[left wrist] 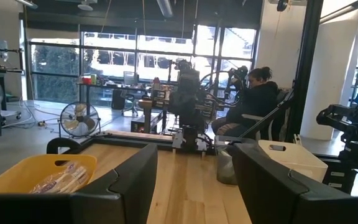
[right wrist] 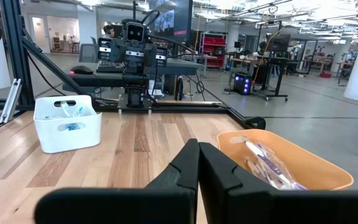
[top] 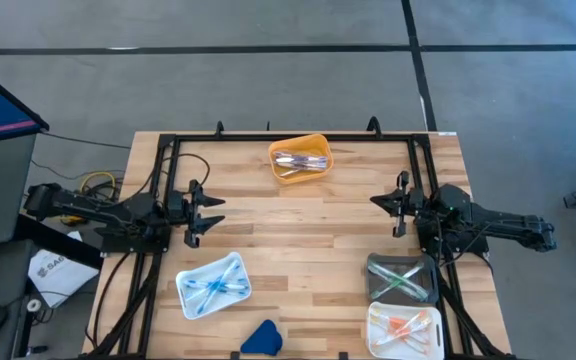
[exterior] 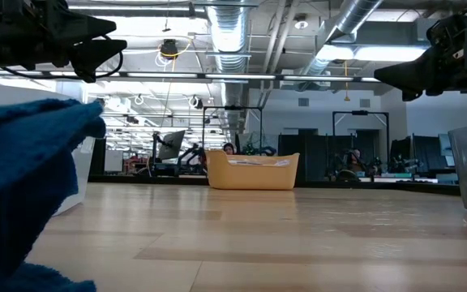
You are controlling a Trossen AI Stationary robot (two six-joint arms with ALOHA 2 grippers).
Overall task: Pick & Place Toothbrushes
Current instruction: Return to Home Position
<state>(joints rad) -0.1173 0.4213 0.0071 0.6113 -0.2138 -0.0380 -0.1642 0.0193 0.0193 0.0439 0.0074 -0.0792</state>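
- Wooden table top [top: 308, 235] lies as bare boards between the two grippers, which face each other across the middle, well apart.
- Left gripper [top: 213, 212] hangs raised over the left part of the table. Its fingers are half open with nothing between them, as the left wrist view [left wrist: 194, 155] shows.
- Right gripper [top: 376, 202] hangs raised over the right part. Its fingers are pressed together on nothing, seen also in the right wrist view [right wrist: 199, 149].
- Yellow bin [top: 320, 170] sits on the far-edge side of both grippers, roughly midway between them and near the black frame rail [top: 298, 137]. It holds pale toothbrushes [top: 300, 160].
- Left white bin [top: 181, 286] stands on the near-edge side of the left gripper and holds blue toothbrushes [top: 213, 286].
- Grey bin [top: 372, 272] stands just on the near-edge side of the right gripper, beside the right rail, with green toothbrushes [top: 400, 282] in it.
- Right white bin [top: 373, 335] sits just beyond the grey one, at the near right corner. It holds orange toothbrushes [top: 405, 325].
- Dark-blue cloth [top: 261, 338] lies at the near edge, between the two white bins.
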